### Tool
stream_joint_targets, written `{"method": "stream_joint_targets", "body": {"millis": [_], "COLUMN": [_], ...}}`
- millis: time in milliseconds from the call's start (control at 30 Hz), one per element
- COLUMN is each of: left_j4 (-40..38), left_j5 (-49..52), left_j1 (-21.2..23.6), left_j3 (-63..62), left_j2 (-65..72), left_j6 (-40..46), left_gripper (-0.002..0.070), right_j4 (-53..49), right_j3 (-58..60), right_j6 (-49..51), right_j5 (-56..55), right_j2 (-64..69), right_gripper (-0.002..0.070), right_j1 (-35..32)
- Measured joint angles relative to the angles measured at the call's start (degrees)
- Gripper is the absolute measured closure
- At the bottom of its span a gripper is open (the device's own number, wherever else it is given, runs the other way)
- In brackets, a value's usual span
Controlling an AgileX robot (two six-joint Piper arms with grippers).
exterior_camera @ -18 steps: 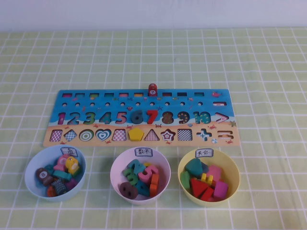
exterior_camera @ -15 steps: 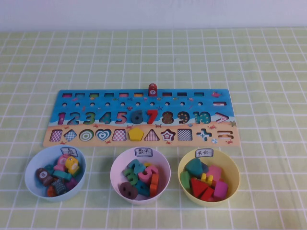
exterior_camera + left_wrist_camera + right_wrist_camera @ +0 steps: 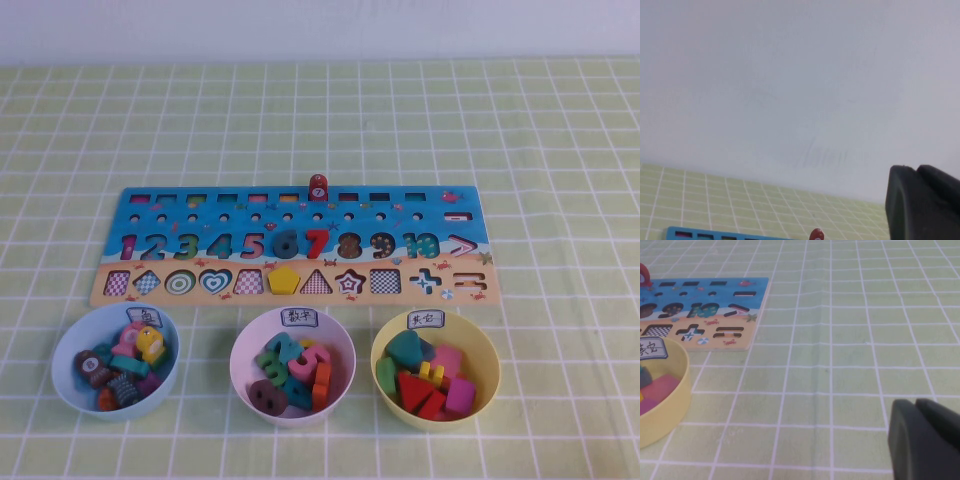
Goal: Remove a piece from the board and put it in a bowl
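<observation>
The yellow pentagon piece (image 3: 284,281) lies in its cutout in the tan strip of the board (image 3: 200,215). The board lies flat in the middle of the green checked cloth. The yellow bowl (image 3: 490,349) stands in front of the board's right end and holds several shape blocks, among them a red triangle (image 3: 413,388). Neither gripper shows in the high view. My left gripper (image 3: 916,170) is shut and empty, raised, facing the wall beyond the board (image 3: 715,234). My right gripper (image 3: 915,402) is shut and empty, low over the cloth, to the right of the yellow bowl (image 3: 675,400) and board (image 3: 700,290).
A pale pink bowl (image 3: 237,360) with numeral pieces stands in front of the board's middle. A light blue bowl (image 3: 60,350) with several small pieces stands front left. A red peg (image 3: 318,187) stands on the board's far edge. A white wall lies behind the table.
</observation>
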Motion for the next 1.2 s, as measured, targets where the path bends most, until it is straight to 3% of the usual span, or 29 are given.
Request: {"method": "stream_joint_targets", "body": {"millis": [267, 433, 700, 900, 1033, 1200], "left_j4": [-5.7, -6.6, -12.3, -20.8, -27.7, -31.5], "left_j5": [2.2, 22.0, 52.2, 72.6, 79.0, 82.1], "left_j1": [0.0, 0.0, 0.0, 0.0, 0.0, 0.0], "left_j3": [-0.1, -9.6, -35.6, -53.5, -61.5, -69.8], "left_j2": [0.0, 3.2, 23.6, 44.5, 58.1, 71.3], "left_j6": [-6.8, -8.4, 22.1, 44.0, 54.6, 59.6], "left_gripper": [0.0680, 0.0680, 0.0680, 0.0680, 0.0680, 0.0680], "right_j4": [0.0, 0.1, 0.1, 0.1, 0.1, 0.1], "right_j3": [0.0, 0.0, 0.0, 0.0, 0.0, 0.0], "right_j6": [0.0, 0.0, 0.0, 0.0, 0.0, 0.0], "right_j5": [0.0, 0.0, 0.0, 0.0, 0.0, 0.0], "right_j2": [0.0, 0.0, 0.0, 0.0, 0.0, 0.0], "right_gripper": [0.0694, 0.0694, 0.0694, 0.0694, 0.0694, 0.0694], "right_j1": [0.0, 0.0, 0.0, 0.0, 0.0, 0.0]}}
